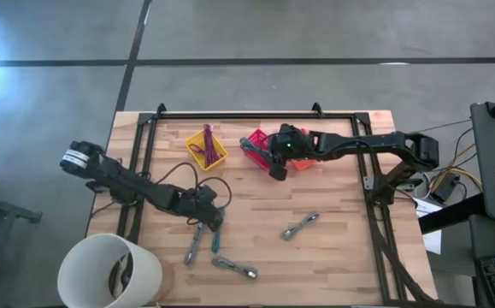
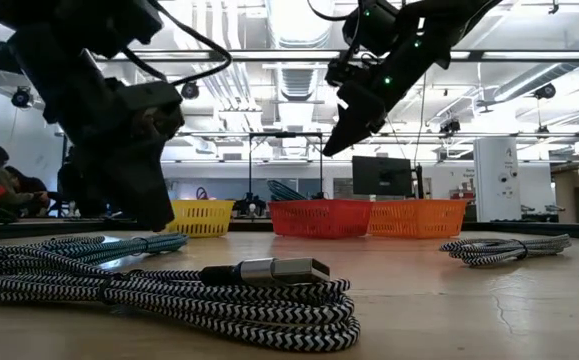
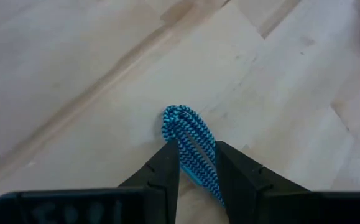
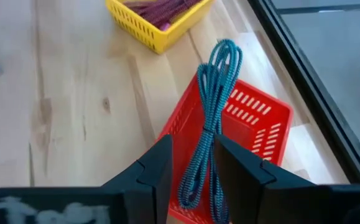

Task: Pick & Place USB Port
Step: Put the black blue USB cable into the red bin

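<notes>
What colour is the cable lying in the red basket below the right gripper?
Teal-blue braided cable, clearest in the right wrist view, lying in the red basket below the right gripper.

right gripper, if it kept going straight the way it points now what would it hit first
Most likely the red basket. The right gripper, part open and empty, aims down at it in the right wrist view, with a bundled blue cable lying in it. Depth is hard to judge.
</notes>
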`<state>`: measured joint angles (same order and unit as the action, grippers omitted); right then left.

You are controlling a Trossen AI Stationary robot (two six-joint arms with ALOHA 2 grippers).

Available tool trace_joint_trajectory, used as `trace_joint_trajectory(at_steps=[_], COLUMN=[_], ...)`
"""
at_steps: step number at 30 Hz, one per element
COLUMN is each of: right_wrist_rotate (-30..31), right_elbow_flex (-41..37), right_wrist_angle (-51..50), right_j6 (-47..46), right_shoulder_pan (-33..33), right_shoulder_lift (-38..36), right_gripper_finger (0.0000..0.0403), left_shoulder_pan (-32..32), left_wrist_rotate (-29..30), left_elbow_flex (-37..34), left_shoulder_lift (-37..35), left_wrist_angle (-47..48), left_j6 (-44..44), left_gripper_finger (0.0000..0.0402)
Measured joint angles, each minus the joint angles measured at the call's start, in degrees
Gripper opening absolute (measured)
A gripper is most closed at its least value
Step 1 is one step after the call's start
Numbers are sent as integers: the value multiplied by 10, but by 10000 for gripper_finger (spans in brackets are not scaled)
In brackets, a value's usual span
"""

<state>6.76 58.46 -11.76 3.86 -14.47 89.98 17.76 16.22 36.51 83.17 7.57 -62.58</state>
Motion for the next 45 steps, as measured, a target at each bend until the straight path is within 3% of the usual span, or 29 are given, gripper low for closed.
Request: trace_joint_trajectory(at_steps=[16, 20, 25, 30, 37, 40, 45], right_wrist_rotate=[-11, -13, -54, -106, -117, -147, -196], right_elbow_flex=[-6, -6, -6, -6, -16, -43, -116], right_wrist_angle=[1, 1, 1, 0, 11, 34, 92], right_j6=[8, 6, 15, 26, 37, 37, 24], right_shoulder_pan=[0, 0, 0, 10, 9, 10, 10], right_shoulder_lift=[1, 1, 1, -10, -113, -155, -188], right_gripper_finger=[119, 111, 105, 107, 114, 110, 102], left_shoulder_pan=[-1, -4, -4, -4, -8, -8, -8], left_wrist_rotate=[7, 7, 39, 77, 143, 130, 55], left_elbow_flex=[2, 2, 1, -1, -1, -1, -1], left_shoulder_lift=[96, 101, 80, 41, -34, -50, -39], left_wrist_angle=[-71, -71, -85, -166, -183, -181, -181], left_j6=[-11, -36, -26, 53, 131, 171, 210], left_gripper_finger=[96, 77, 10, 1, 0, 0, 0])
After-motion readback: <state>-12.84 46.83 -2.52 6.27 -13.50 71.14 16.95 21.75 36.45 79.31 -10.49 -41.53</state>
